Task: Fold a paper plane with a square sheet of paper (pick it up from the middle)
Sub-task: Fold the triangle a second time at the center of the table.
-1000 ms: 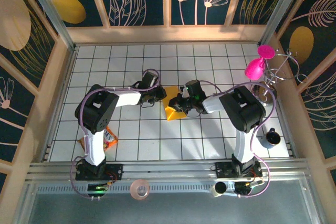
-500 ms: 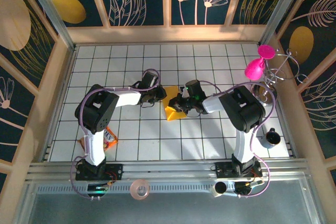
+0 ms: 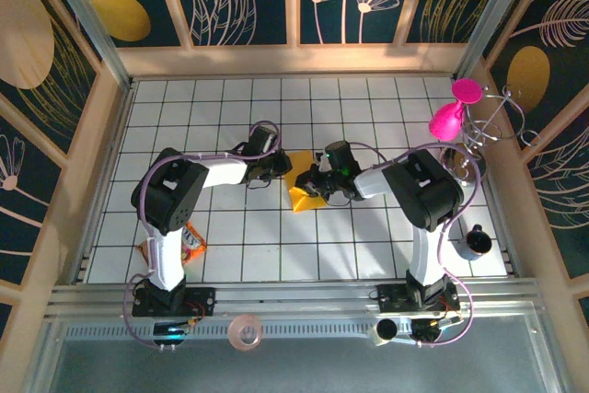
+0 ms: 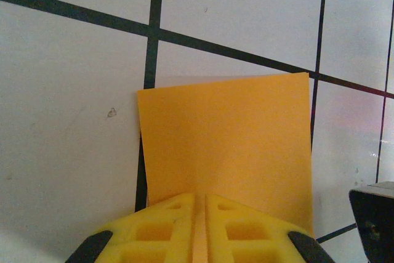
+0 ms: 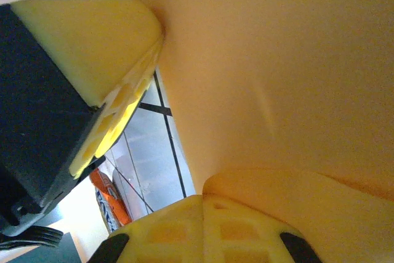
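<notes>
The orange-yellow sheet of paper (image 3: 302, 189) is folded over and lying on the white tiled floor at the middle of the table. My left gripper (image 3: 282, 168) is at its left end and my right gripper (image 3: 314, 182) at its right end, facing each other. In the left wrist view my left gripper (image 4: 199, 200) is shut on the near edge of the paper (image 4: 225, 146), a thin strip of it showing between the yellow fingers. In the right wrist view my right gripper (image 5: 203, 204) is shut where the paper (image 5: 277, 72) curls out of its tips.
A crinkly snack packet (image 3: 190, 242) lies by the left arm's base. A pink balloon-like figure (image 3: 448, 119) on a wire stand is at the right wall, with a dark cup (image 3: 478, 241) nearer. A tape roll (image 3: 246, 330) sits on the front rail. Wooden walls enclose the table.
</notes>
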### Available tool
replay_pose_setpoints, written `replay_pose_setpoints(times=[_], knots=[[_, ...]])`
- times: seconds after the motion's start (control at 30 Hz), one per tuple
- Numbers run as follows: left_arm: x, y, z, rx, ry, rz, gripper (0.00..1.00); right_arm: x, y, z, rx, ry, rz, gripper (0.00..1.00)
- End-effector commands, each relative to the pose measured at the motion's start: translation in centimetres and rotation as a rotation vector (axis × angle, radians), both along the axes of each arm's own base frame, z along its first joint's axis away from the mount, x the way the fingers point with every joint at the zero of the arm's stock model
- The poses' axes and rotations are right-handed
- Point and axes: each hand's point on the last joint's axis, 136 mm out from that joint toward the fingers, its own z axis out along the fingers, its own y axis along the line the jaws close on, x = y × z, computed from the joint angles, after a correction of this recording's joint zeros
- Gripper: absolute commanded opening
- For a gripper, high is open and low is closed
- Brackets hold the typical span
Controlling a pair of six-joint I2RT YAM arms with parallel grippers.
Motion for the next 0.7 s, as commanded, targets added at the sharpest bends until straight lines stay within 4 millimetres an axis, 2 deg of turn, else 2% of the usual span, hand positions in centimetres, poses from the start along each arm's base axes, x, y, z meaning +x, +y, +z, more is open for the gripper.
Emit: replay_pose_setpoints(times=[0.0,0.37,0.67], knots=[[-1.1,0.4,-1.52,0.023,0.047,-0.014,0.13,0.74,0.3,0.27,0.015,-0.021,-0.015,0.0],[-1.17,0.38,-1.53,0.022,0.048,-0.015,0.13,0.42,-0.06,-0.69,-0.007,0.004,-0.02,0.0],[-1.22,0.48,-1.54,0.021,0.049,-0.013,0.13,0.49,0.2,-0.45,0.003,-0.005,-0.005,0.0]])
